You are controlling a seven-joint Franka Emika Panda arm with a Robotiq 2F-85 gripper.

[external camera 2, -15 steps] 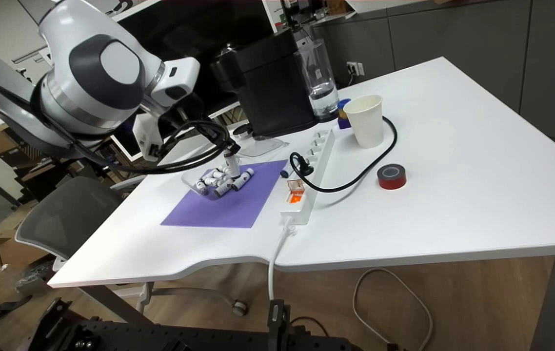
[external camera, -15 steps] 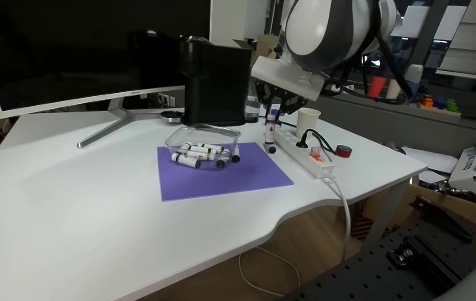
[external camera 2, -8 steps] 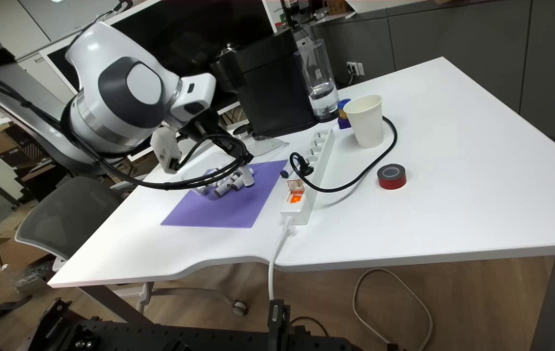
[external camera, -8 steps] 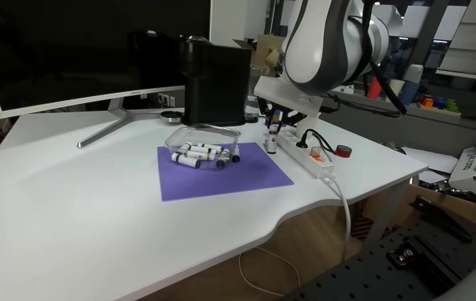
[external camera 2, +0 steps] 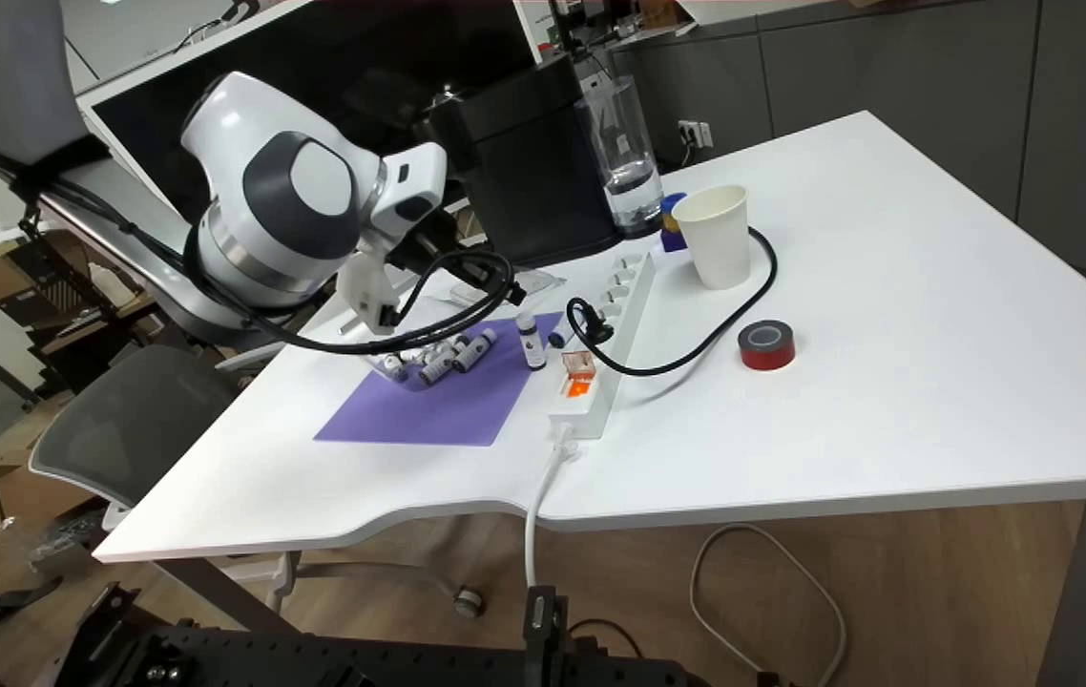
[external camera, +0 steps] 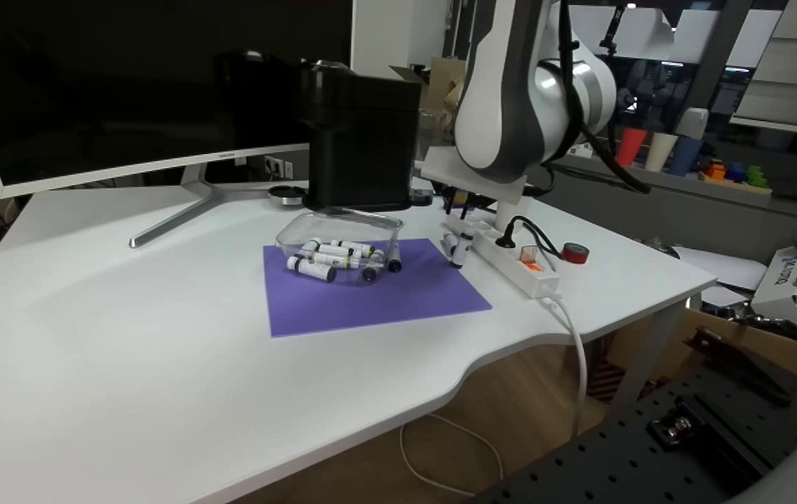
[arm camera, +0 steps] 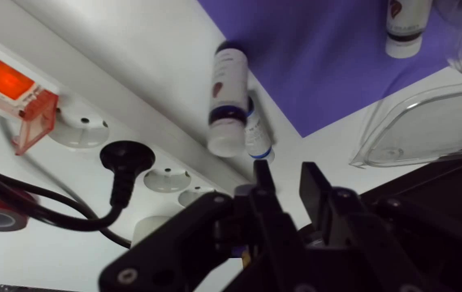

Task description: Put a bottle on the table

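Observation:
A small white-labelled bottle [external camera: 461, 250] is on the table [external camera: 160, 364] between the purple mat and the power strip. It leans in an exterior view; in an exterior view it looks nearly upright [external camera 2: 531, 342]. Whether it rests firmly is unclear. In the wrist view the bottle [arm camera: 227, 97] has its white cap toward my gripper [arm camera: 286, 165], apart from both fingers. The jaws stand a gap apart with nothing between them. The gripper [external camera: 456, 208] is just above and behind the bottle. A second bottle with blue bands [arm camera: 258, 138] lies beside it.
A clear tub [external camera: 342, 215] with several bottles stands on the purple mat [external camera: 377, 308]. The power strip [external camera 2: 584, 415] with a black plug and cable runs beside the bottle. A paper cup [external camera 2: 717, 243], red tape roll [external camera 2: 767, 348] and black machine [external camera: 363, 140] stand nearby.
The gripper has carried the bottle down toward the table, toward the power strip and away from the tub. The bottle is now out of the fingers and leans.

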